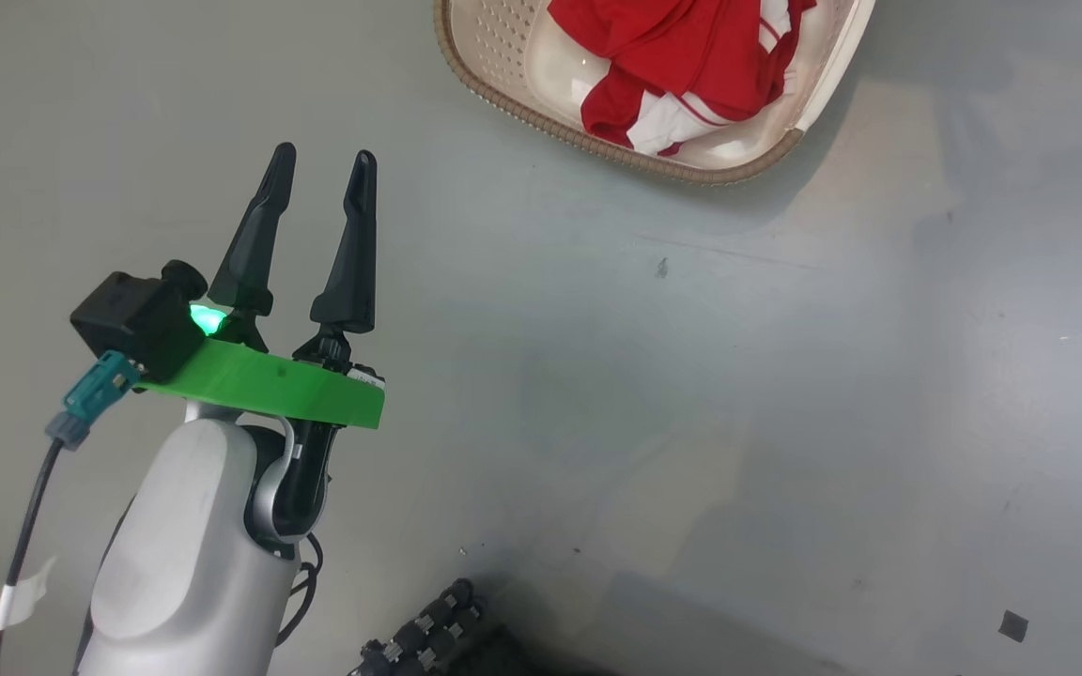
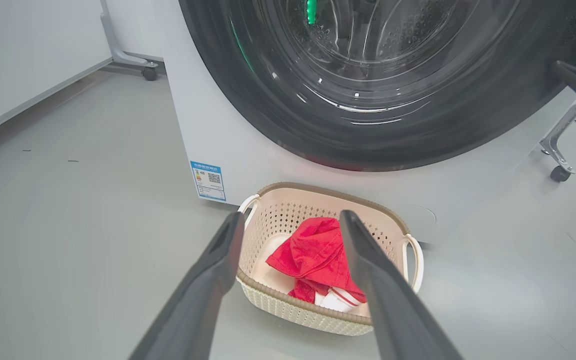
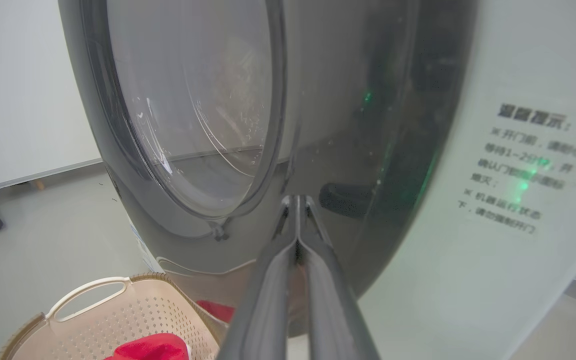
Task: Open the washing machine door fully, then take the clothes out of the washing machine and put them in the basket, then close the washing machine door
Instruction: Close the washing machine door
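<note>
The cream basket (image 1: 503, 105) stands on the grey floor at the top of the head view, with the red and white clothes (image 1: 691, 47) lying inside. My left gripper (image 1: 323, 155) hovers open and empty over bare floor, short of the basket. Its wrist view looks between the fingers at the basket (image 2: 318, 189) and clothes (image 2: 318, 255), right in front of the white washing machine (image 2: 228, 145). The washing machine door (image 2: 268, 125) lies against the machine's front. My right gripper (image 3: 296, 199) is shut, its tips against the door's black rim (image 3: 343, 125).
A blue sticker (image 2: 208, 181) marks the machine's lower front corner. Wheeled frame legs (image 2: 560, 172) stand on either side of the machine. A white wall panel (image 2: 18, 60) runs along the left. A dark ribbed part (image 1: 438, 629) sits at the head view's bottom edge.
</note>
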